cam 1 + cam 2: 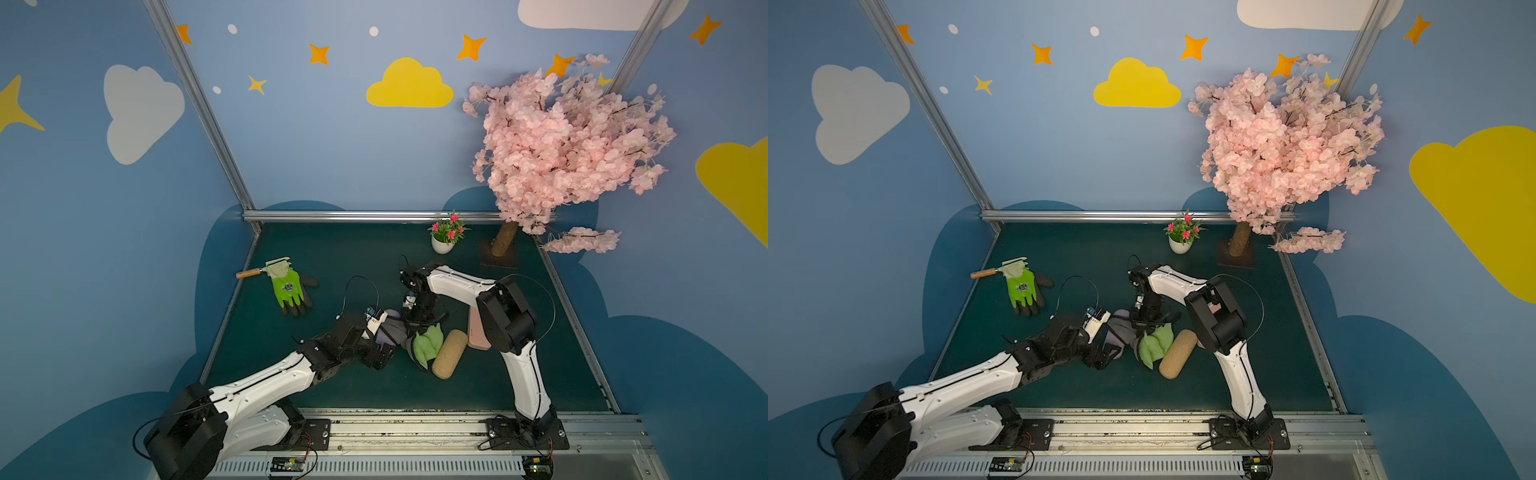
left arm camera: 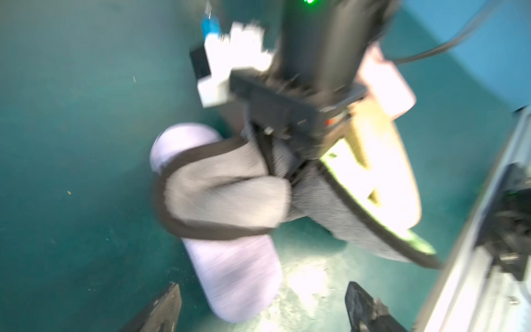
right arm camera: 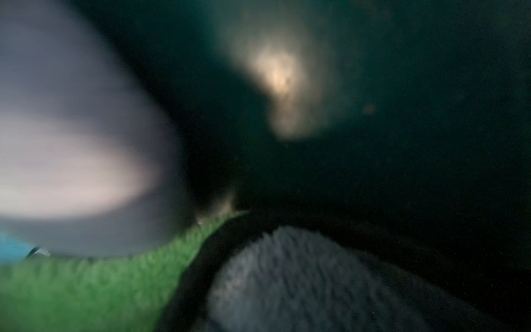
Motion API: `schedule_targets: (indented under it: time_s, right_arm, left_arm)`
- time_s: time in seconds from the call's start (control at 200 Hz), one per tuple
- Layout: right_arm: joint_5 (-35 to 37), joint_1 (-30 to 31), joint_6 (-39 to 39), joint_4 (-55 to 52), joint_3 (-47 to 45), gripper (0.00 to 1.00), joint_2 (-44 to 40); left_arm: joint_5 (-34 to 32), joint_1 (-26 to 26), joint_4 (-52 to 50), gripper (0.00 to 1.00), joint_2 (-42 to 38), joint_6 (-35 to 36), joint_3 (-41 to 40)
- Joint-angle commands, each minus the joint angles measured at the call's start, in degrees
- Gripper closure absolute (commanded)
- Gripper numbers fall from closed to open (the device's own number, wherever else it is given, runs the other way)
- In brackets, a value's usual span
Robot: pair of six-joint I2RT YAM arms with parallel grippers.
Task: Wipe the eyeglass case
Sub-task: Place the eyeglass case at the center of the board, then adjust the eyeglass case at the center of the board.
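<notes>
Wiping step under way, I'd say: the right pincer (image 1: 417, 328) is clamped on the cloth (image 2: 227, 195), which drapes across the middle of the lilac eyeglass case (image 2: 238, 273). The case lies flat mid-worktop (image 1: 332, 257), its long axis running roughly front to back, near end pointing at the left pincer (image 2: 263, 284), whose jaws stand apart, holding nothing. The next move likely calls for dragging the cloth along that axis while steadying the case so it doesn't slide.

The dark green table (image 1: 340, 257) carries a glove (image 1: 289, 289) at 10 o'clock, and a flower pot (image 1: 442, 245) and tree base (image 1: 500, 249) at 1 o'clock. The lavender eyeglass case (image 2: 238, 273) lies near centre, with the cork case (image 1: 449, 353) and pink case (image 1: 478, 334) at 4 o'clock.
</notes>
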Motion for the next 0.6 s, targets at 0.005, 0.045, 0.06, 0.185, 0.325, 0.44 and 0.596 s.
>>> schedule_targets:
  time_s: [0.005, 0.045, 0.06, 0.185, 0.325, 0.44, 0.596]
  right_arm:
    - [5.97, 0.34, -3.92, -2.66, 4.84, 1.0, -3.46]
    - [3.54, 0.11, -4.25, -3.09, 5.98, 1.0, -5.0]
    - [2.9, -0.01, -4.19, -3.29, 6.25, 1.0, -5.62]
    - [-0.26, -1.05, -0.12, -3.32, 4.82, 1.0, -9.87]
    - [-2.26, -0.63, 6.62, 0.89, 0.04, 1.0, -8.0]
    - [-4.16, 0.59, 7.32, 2.14, 6.32, 1.0, -1.49]
    - [-13.4, 2.19, 3.62, -2.8, 27.76, 1.0, 11.69]
  left_arm:
    - [-1.88, 0.24, -5.49, 0.11, -2.68, -1.27, 1.49]
    - [-3.28, 0.92, -6.57, 0.12, -3.49, -1.03, 1.8]
    - [-3.71, 1.25, -6.91, 0.12, -3.72, -1.01, 1.85]
    - [-6.23, 3.24, -9.08, 0.14, -5.44, -1.36, 2.94]
    - [-9.06, 5.25, -14.31, 0.14, -7.01, -0.14, 6.78]
    - [-8.06, 7.67, -19.08, 0.14, -7.42, 2.55, 10.99]
    - [-4.98, 9.13, -21.11, 0.14, -6.9, 6.14, 13.53]
